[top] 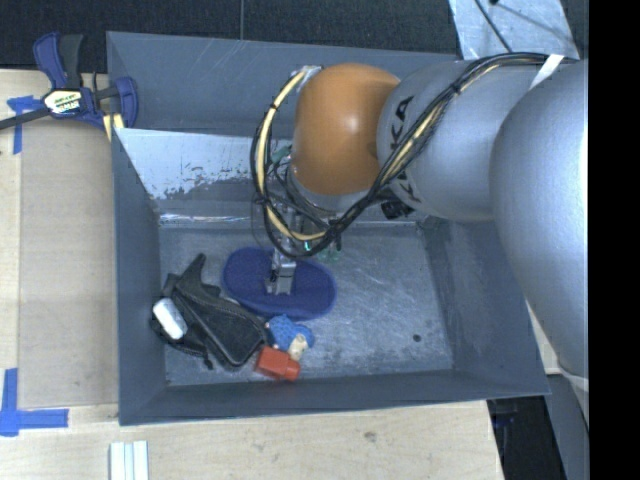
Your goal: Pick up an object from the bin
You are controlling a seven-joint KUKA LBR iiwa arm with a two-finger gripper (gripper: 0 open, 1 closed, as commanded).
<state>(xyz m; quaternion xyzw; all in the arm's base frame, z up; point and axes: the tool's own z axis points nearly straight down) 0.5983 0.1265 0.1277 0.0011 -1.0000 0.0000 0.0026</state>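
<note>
From where I stand, nothing is lifted yet. Every loose item lies on the floor of the grey metal bin (140, 268), so the whole pick is left to do: take hold, raise, and carry clear.

The arm comes in from the right, its thick silver link bent over the bin's far right corner, with the rounded orange cover (340, 128) at the wrist and yellow and black cables (268, 148) looped round it. The wrist points nearly straight down. The gripper (282, 282) hangs low over the flat dark blue oval pad (310, 290) lying near the middle of the floor. Its tip looks to be at or just above the pad's surface. I cannot tell whether the gripper is spread or closed, and I see nothing held in it.

Just left of the pad lies a crumpled black glove-like thing (215, 318) with a small white cylinder (168, 320) at its left end. Toward the near wall sit a small red block (277, 363) and a little blue piece (288, 333).
</note>
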